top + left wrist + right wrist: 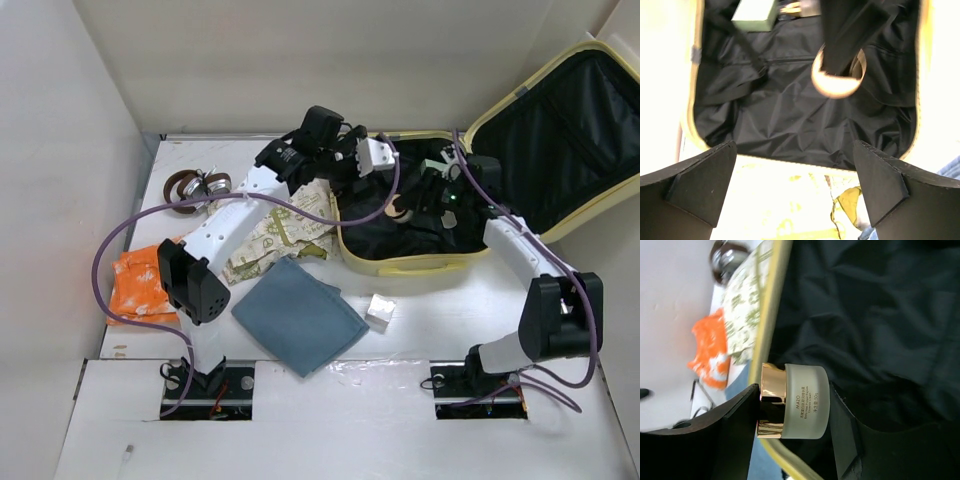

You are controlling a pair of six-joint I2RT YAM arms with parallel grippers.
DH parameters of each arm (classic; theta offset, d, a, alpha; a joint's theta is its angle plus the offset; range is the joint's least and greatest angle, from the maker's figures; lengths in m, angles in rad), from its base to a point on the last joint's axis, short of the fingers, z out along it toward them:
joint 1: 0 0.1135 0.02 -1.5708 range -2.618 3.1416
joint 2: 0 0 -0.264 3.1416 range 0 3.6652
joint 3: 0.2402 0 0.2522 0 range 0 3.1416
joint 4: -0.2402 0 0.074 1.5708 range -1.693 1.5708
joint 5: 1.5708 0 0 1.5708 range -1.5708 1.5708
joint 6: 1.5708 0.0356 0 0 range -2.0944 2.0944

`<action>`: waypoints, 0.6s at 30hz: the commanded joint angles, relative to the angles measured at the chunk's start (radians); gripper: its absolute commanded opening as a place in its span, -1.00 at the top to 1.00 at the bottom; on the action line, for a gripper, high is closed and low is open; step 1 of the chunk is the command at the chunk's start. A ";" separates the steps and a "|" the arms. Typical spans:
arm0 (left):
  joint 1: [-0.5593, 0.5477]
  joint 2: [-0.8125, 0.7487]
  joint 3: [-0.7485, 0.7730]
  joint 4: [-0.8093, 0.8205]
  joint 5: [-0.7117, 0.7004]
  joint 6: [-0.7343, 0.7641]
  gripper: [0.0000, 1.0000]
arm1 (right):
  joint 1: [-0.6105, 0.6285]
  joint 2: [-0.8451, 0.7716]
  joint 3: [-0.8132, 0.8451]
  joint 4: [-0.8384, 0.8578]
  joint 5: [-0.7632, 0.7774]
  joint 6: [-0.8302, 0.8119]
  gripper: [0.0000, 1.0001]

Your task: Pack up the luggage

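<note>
The pale yellow luggage (400, 266) lies open at the right, its lid (560, 150) raised and its black lining (790, 115) showing. My right gripper (410, 203) is inside the luggage, shut on a frosted cream jar (802, 400) with a gold lid, held above the lining near the middle. The jar also shows in the left wrist view (832, 87). My left gripper (795, 150) is open and empty, hovering over the luggage's left rim (790, 162) and a patterned cloth (770, 205). A pale green box (756, 14) lies in the luggage.
On the table left of the luggage lie the patterned cloth (275, 235), a folded blue-grey cloth (298, 315), an orange packet (140, 285), brown round items (195, 188) and a small silvery box (380, 312). White walls stand on the left and at the back.
</note>
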State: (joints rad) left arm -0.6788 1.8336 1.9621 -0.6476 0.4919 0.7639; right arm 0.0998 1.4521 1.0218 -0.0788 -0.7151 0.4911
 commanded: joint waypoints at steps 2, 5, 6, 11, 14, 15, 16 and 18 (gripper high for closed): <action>0.056 -0.005 0.077 0.031 -0.042 -0.133 -1.00 | -0.127 -0.003 -0.015 0.028 -0.017 -0.064 1.00; 0.099 0.018 0.089 0.019 -0.058 -0.161 -1.00 | -0.213 0.011 -0.002 -0.106 0.051 -0.167 1.00; 0.113 0.027 0.089 0.008 -0.049 -0.187 -1.00 | -0.230 0.037 0.023 -0.151 0.075 -0.196 1.00; 0.200 0.081 0.107 -0.001 -0.013 -0.239 -1.00 | -0.305 0.076 0.060 -0.352 0.238 -0.304 1.00; 0.231 0.116 0.116 -0.001 0.020 -0.250 -1.00 | -0.336 0.086 0.060 -0.394 0.308 -0.315 1.00; 0.245 0.133 0.126 -0.001 0.030 -0.259 -1.00 | -0.351 0.097 0.048 -0.404 0.319 -0.315 1.00; 0.258 0.133 0.126 -0.001 0.030 -0.259 -1.00 | -0.362 0.109 0.038 -0.404 0.319 -0.315 1.00; 0.269 0.157 0.135 -0.001 0.062 -0.259 -1.00 | -0.362 0.135 0.038 -0.404 0.309 -0.315 1.00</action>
State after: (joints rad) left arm -0.4164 1.9942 2.0445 -0.6460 0.4877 0.5350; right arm -0.2535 1.5719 1.0294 -0.4500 -0.4416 0.2115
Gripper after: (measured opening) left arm 0.997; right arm 0.576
